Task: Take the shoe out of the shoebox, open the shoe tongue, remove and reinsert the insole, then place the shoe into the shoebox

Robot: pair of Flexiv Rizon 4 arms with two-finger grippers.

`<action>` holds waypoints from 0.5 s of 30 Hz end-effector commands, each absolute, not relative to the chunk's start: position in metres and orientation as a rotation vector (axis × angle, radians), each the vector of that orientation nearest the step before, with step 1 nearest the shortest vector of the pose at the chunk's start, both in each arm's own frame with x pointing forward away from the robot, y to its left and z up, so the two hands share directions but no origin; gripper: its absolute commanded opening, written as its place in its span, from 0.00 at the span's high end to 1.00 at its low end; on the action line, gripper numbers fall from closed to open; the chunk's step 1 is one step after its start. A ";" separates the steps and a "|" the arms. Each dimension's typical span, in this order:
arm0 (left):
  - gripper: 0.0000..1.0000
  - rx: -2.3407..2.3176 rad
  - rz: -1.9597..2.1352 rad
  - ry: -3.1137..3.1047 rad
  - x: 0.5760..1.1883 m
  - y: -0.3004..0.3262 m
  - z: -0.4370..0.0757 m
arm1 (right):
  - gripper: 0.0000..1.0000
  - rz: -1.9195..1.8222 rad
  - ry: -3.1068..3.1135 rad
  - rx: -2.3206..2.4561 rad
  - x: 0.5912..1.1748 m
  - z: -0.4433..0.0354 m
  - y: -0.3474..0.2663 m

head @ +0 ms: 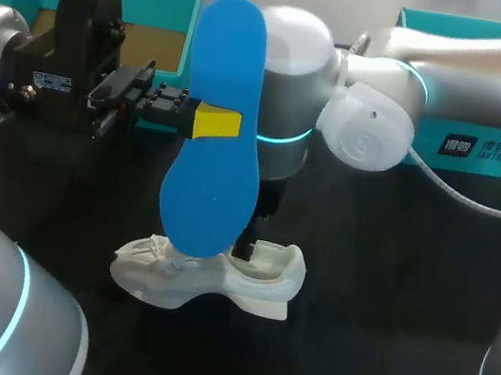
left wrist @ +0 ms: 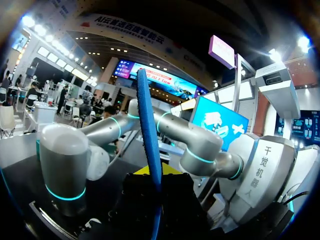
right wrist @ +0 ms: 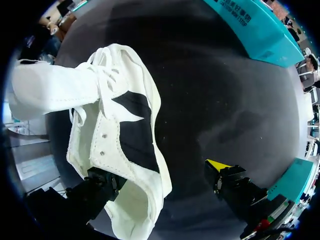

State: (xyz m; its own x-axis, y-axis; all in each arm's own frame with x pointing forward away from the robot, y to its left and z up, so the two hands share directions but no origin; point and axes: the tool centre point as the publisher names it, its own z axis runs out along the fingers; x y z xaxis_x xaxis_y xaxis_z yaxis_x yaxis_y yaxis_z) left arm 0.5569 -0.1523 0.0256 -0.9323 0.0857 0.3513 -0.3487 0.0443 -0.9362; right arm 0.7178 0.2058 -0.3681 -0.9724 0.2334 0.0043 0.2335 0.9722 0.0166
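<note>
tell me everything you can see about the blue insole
The blue insole is thin, flat and plain bright blue, foam-like by its look. It is out of the white shoe, upright in the air. The left gripper is shut on its middle, one yellow tip on its near face; the left wrist view shows it edge-on. Its lower end hangs well above the shoe.

Left gripper [head: 215, 124] clamps blue insole [head: 229, 40] mid-length. The insole stands upright, extending above and below the fingers. White shoe [head: 216, 278] lies below the gripper, on black table [head: 383, 316].
</note>
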 end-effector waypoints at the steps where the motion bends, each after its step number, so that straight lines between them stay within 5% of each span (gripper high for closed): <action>1: 1.00 0.267 1.958 -2.016 0.557 -0.153 0.026 | 0.00 -0.041 -3.103 -0.363 0.718 -0.377 0.207; 3: 1.00 0.267 1.958 -2.016 0.557 -0.153 0.026 | 0.00 -0.047 -3.096 -0.362 0.717 -0.379 0.208; 4: 1.00 0.267 1.958 -2.016 0.557 -0.153 0.026 | 0.36 -0.050 -3.094 -0.362 0.717 -0.380 0.208; 6: 1.00 0.267 1.958 -2.016 0.557 -0.153 0.026 | 0.88 -0.058 -3.084 -0.353 0.716 -0.381 0.209; 7: 1.00 0.267 1.958 -2.016 0.557 -0.153 0.026 | 1.00 -0.066 -3.082 -0.346 0.715 -0.382 0.209; 15: 1.00 0.267 1.958 -2.016 0.557 -0.153 0.026 | 1.00 -0.072 -3.073 -0.329 0.712 -0.384 0.212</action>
